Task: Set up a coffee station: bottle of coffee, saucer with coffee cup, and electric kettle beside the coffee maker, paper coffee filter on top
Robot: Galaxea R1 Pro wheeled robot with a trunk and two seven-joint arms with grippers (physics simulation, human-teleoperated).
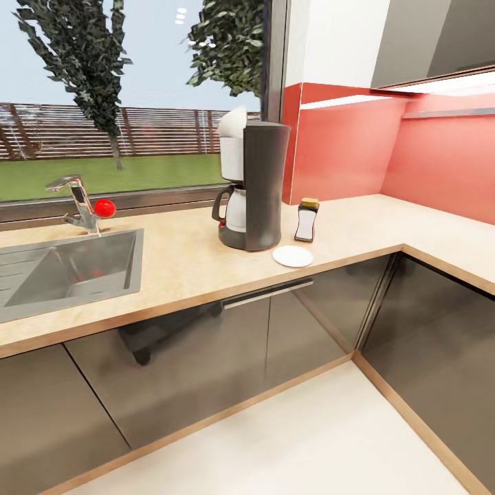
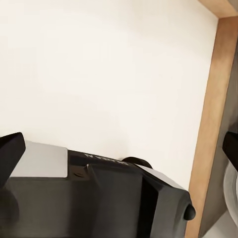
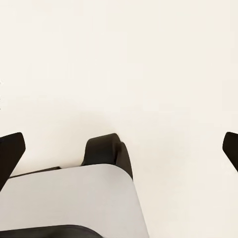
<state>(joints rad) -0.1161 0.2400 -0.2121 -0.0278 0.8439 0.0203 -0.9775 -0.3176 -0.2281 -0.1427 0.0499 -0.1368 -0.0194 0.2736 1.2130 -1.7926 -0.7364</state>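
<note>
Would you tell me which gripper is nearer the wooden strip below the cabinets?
Probably left: the left gripper hangs over the floor beside the wooden strip; the right gripper hangs over plain floor.

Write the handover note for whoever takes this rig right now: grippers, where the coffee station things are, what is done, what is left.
Left gripper: open, empty, hanging over pale floor beside the robot's base.
Right gripper: open, empty, also over the floor.
On the kitchen countertop: coffee maker upright by the window; bottle of coffee standing just to its right; saucer flat in front of them near the counter edge, nothing on it.
Done: coffee maker kept, bottle placed, saucer placed.
Left: coffee cup onto the saucer, electric kettle beside the maker. Check the maker's white top for a paper filter; cannot tell from here.
</note>
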